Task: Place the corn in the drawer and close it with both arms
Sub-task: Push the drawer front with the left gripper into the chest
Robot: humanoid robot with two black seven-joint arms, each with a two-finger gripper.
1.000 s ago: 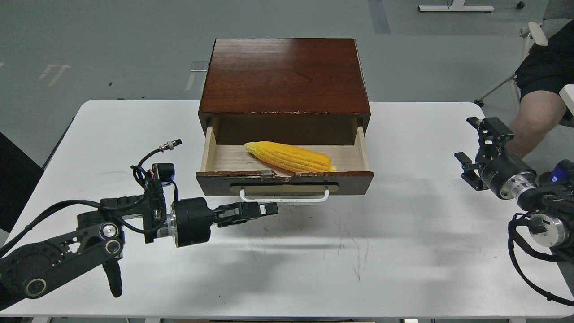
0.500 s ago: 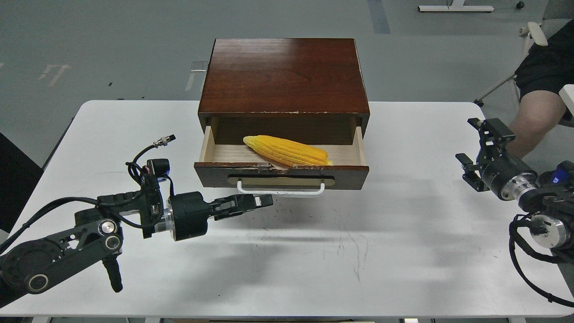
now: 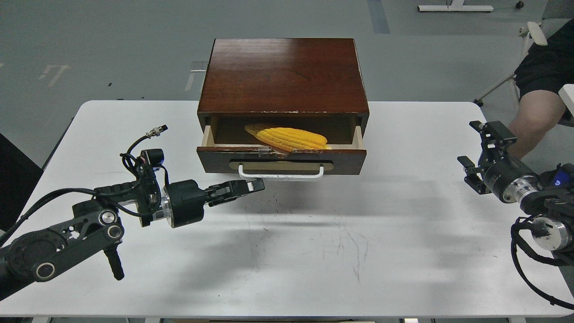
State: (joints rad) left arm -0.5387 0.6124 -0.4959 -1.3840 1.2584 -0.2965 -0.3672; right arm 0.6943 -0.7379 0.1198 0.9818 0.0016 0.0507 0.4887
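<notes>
The yellow corn (image 3: pixel 287 138) lies inside the drawer (image 3: pixel 347 161), which stands open by a narrow gap, so only its front strip of pale wood shows. The corn's far side sits under the cabinet's edge. My left gripper (image 3: pixel 254 184) is shut, its fingertips just below the left end of the white bar handle (image 3: pixel 280 175), at the drawer front. My right gripper (image 3: pixel 476 151) is open and empty, well to the right of the drawer, above the table's right edge.
The dark wood cabinet (image 3: pixel 282 76) stands at the back middle of the white table (image 3: pixel 314 251). A seated person's leg (image 3: pixel 536 116) and a chair are beyond the table's right side, close to my right arm.
The drawer has slid back into the cabinet, with the corn riding in. My left gripper has moved forward with the drawer front. My right gripper has barely shifted.
</notes>
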